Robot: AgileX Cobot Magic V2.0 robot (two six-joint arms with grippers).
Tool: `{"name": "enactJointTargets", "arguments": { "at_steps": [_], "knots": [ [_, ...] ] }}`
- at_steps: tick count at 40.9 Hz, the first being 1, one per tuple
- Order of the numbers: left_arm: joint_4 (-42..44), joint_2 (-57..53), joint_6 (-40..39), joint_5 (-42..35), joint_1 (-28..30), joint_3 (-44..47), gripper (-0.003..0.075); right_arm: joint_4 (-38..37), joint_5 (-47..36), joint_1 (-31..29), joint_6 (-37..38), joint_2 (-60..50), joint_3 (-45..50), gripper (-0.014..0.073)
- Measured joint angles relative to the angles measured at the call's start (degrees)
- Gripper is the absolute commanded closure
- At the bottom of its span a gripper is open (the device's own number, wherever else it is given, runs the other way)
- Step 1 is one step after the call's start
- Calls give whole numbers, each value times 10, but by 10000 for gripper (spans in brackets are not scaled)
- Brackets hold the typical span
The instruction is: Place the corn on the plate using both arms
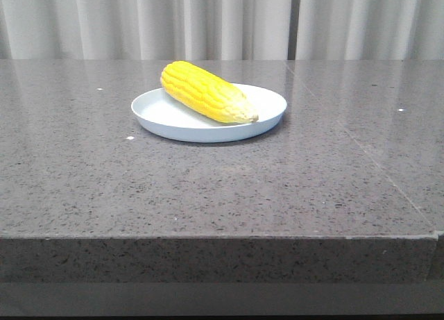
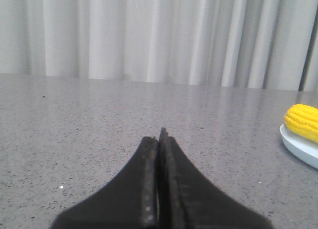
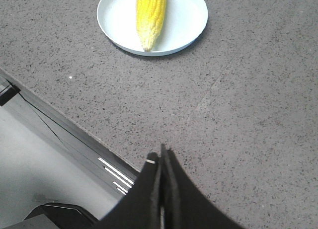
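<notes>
Our left claw (image 2: 159,139) has its two dark fingers pressed flat together with nothing between them, poised above bare grey speckled worktop (image 2: 99,129). Our right claw (image 3: 162,157) is likewise pinched closed and empty, sitting near the worktop's front edge. Well apart from both, we see the corn (image 1: 207,91) lying diagonally across the plate (image 1: 166,119) just above the centre of the front view, its fat end toward the upper left of the frame and overhanging the rim, its paler tapered tip toward the lower right, inside the plate. Pale pleated curtains (image 1: 222,21) fill the top of the frame behind the worktop.
</notes>
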Motion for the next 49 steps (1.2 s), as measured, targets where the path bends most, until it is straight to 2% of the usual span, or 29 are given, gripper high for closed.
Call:
{"name": "enactJointTargets", "arguments": {
  "at_steps": [49],
  "knots": [
    [0,0,14,0,-6,0,741,-1,0,0,0,0,0,680]
  ]
}}
